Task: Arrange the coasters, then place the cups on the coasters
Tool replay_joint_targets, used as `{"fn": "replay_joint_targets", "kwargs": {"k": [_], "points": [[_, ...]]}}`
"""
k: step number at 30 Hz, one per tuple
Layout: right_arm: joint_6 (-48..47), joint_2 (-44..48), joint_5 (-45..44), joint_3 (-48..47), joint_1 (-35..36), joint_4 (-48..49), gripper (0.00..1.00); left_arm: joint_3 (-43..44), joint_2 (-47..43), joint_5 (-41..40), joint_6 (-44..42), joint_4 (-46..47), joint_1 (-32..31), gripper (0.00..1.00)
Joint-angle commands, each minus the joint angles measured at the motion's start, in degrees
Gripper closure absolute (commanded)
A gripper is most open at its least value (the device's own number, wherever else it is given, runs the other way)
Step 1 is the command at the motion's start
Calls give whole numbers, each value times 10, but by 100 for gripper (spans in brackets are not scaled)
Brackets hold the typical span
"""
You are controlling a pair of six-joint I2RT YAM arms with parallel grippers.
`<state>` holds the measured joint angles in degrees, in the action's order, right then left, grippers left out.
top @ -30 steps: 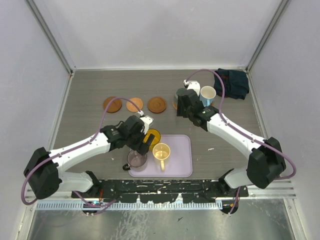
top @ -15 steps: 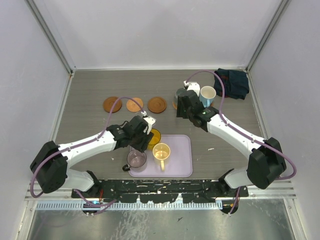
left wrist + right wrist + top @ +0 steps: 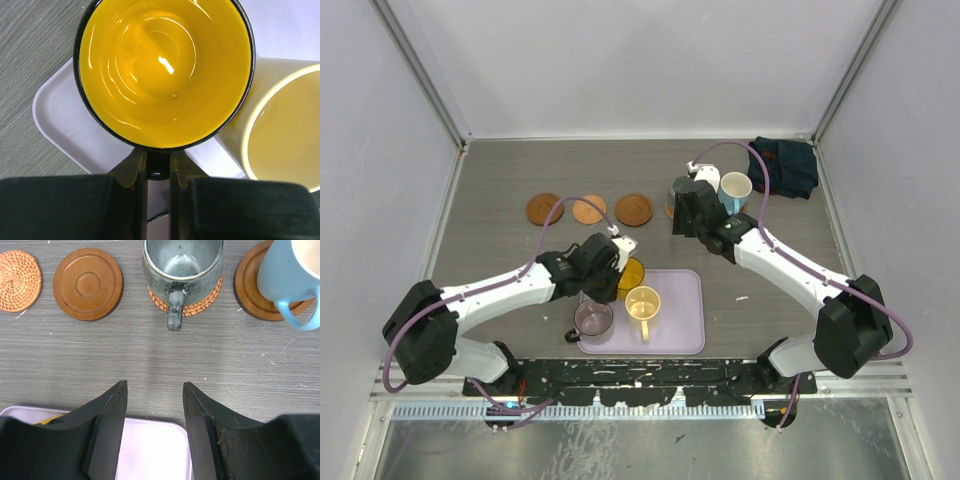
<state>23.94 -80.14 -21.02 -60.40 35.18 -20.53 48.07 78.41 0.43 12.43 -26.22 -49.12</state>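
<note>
Yellow cup [image 3: 165, 75] (tray [image 3: 65, 125] corner) in L pincer [image 3: 159, 170].

**Cropped and covered**

The yellow cup [image 3: 165, 70] has its handle mostly buried between the fingers of the left gripper [image 3: 158, 159]. The cream cup [image 3: 280, 145] runs off the right edge. In the right wrist view the blue cup [image 3: 290, 275] is cropped, and the grey-green cup [image 3: 182, 265] covers most of its woven coaster [image 3: 202, 304].

No legible text, label or number anywhere.
</note>
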Motion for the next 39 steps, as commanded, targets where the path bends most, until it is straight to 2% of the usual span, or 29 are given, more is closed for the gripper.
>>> {"fn": "replay_joint_targets", "kwargs": {"k": [1, 10, 14, 19, 22, 27, 33, 39], "points": [[6, 12, 4, -6, 0, 25, 47, 6, 4, -25, 9, 37, 5, 100], [11, 16, 2, 6, 0, 30, 49, 18, -62, -120, 33, 39, 3, 100], [11, 23, -3, 13, 0, 32, 52, 21, -99, -169, 48, 67, 4, 100], [6, 41, -19, 28, 0, 35, 53, 37, -103, -263, 62, 115, 4, 100], [4, 52, -29, 38, 0, 37, 53, 59, -74, -308, 63, 139, 8, 100], [0, 74, -43, 57, 0, 35, 54, 132, 26, -328, 62, 151, 24, 100], [-8, 95, -51, 64, 0, 27, 54, 254, 161, -314, 88, 121, 62, 100], [-7, 110, -52, 72, 0, 20, 54, 360, 246, -292, 127, 76, 83, 100]]}}
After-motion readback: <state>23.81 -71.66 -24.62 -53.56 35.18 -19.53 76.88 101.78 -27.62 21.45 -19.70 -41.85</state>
